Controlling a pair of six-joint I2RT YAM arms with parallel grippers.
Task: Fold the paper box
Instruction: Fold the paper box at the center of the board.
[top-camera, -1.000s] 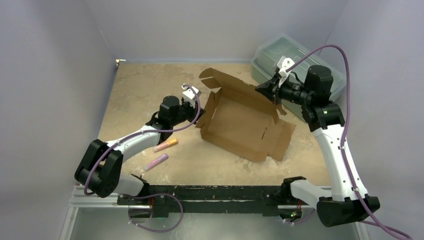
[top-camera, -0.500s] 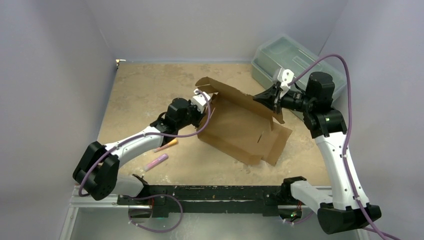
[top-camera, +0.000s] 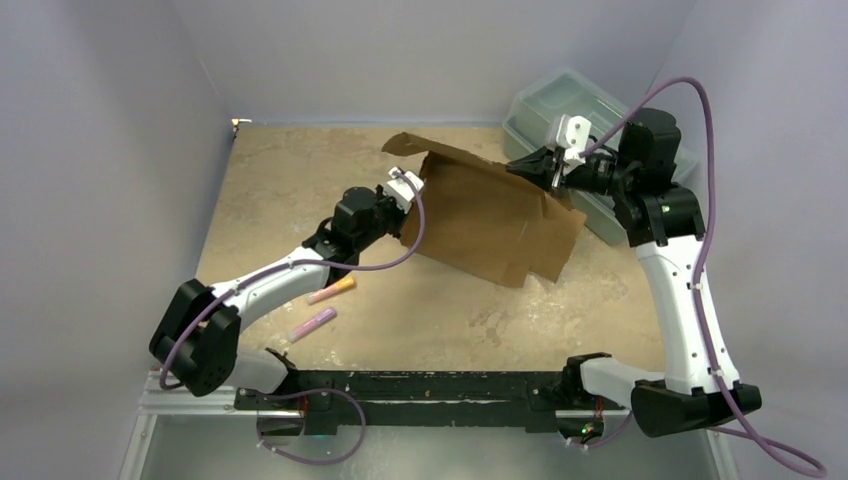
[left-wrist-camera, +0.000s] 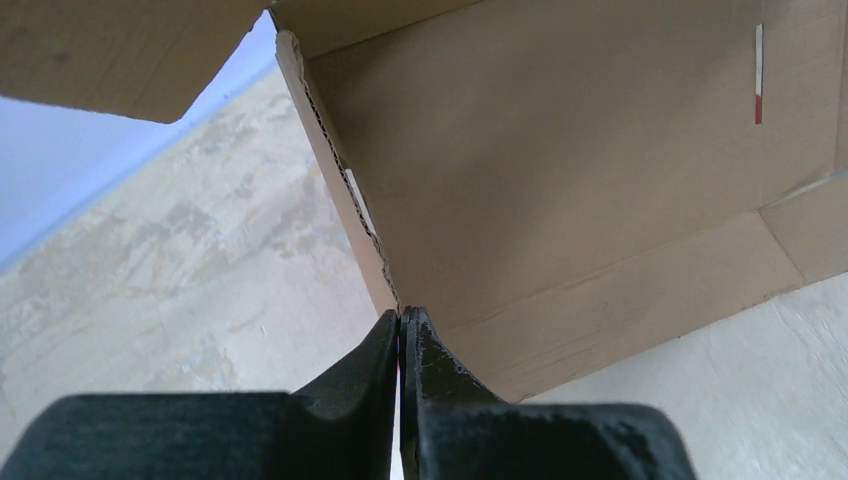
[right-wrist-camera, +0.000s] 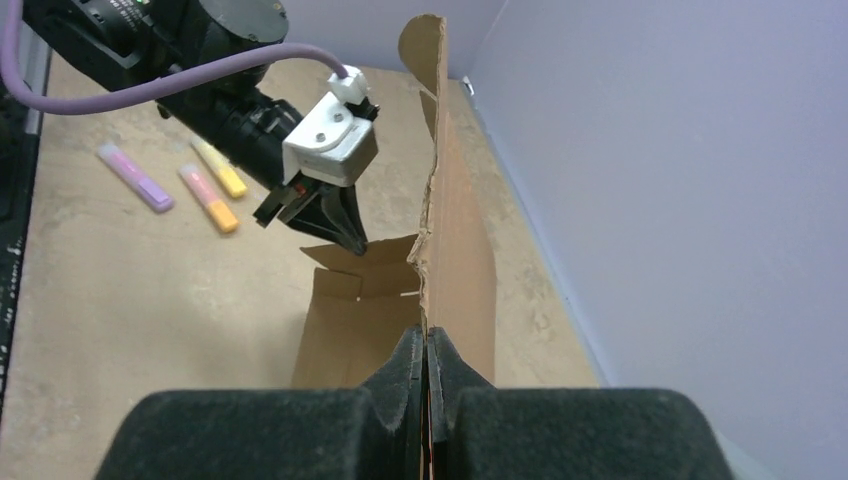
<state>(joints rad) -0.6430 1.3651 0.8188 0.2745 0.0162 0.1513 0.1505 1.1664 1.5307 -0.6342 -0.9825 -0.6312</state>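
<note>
Box (top-camera: 490, 215) sits at centre of the top view, tipped up on its edge on the table (top-camera: 280, 180), its broad brown inside facing the camera and one flap jutting toward upper left. The left gripper (top-camera: 408, 212) pinches the box's left edge; the right gripper (top-camera: 517, 168) pinches its upper right corner, just in front of the toolbox (top-camera: 550, 100) in the upper right. Markers (top-camera: 331, 290) lie close together at lower left.

In the left wrist view, the left gripper (left-wrist-camera: 401, 318) has its jaws pressed together at bottom centre, nipping the raw corrugated edge of a side wall. Only a thin sliver of card is caught. Table (left-wrist-camera: 180, 260) shows to the left.

In the right wrist view, the right gripper (right-wrist-camera: 424, 345) is likewise clamped tight on a wall of the box (right-wrist-camera: 460, 260), seen edge-on running up the frame. The left gripper (right-wrist-camera: 345, 235) shows beyond it, and the markers (right-wrist-camera: 208, 200) at upper left.

Both holds look shallow, so I judge slipping to be the main risk: if either arm turns or pulls away from the other, an edge could slide free and the box flop flat. Pulling against each other could also tear or crease the card off its score lines, and the right arm works close to the toolbox.
</note>
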